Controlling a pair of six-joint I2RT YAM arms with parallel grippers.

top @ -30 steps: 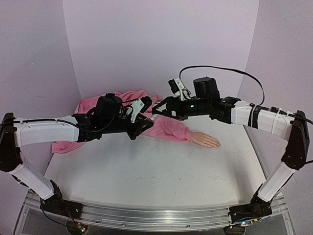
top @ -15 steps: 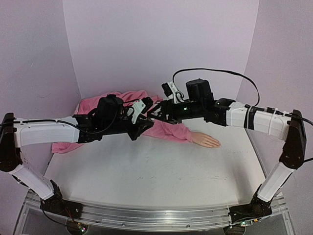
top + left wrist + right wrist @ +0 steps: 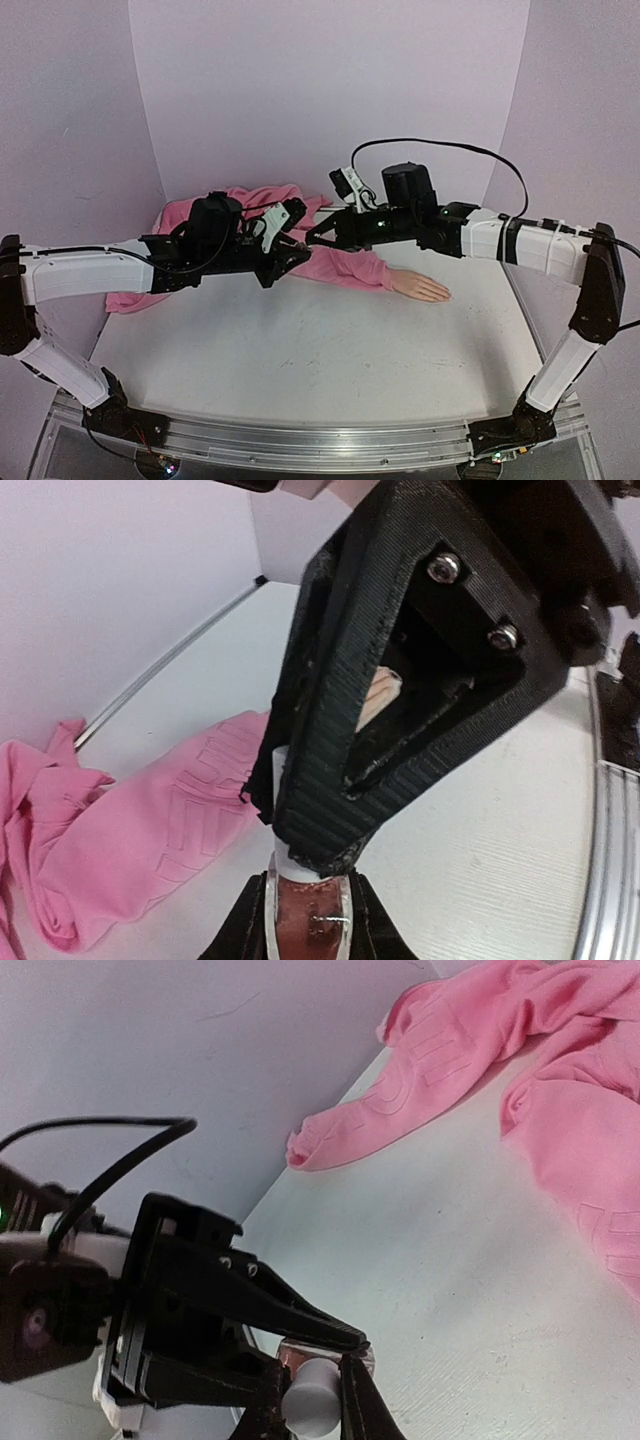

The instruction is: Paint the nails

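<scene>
1. above the pink sleeve [image 3: 345,268], at the back of the surface [image 3: 300,350], the two arms meet tip to tip.
2. the left fingers [image 3: 248,935] are clenched on a small pinkish bottle [image 3: 308,925].
3. the right fingers [image 3: 362,1405] grasp its pale cap [image 3: 312,1400], which sits on the bottle's top.
4. the mannequin hand [image 3: 420,287] lies flat to the right, apart from the bottle; its nails [image 3: 441,294] are too small to make out.

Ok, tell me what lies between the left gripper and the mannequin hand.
In the top view, the pink sleeve fills that stretch, from the left gripper, shut on the small bottle, to the mannequin hand.
</scene>
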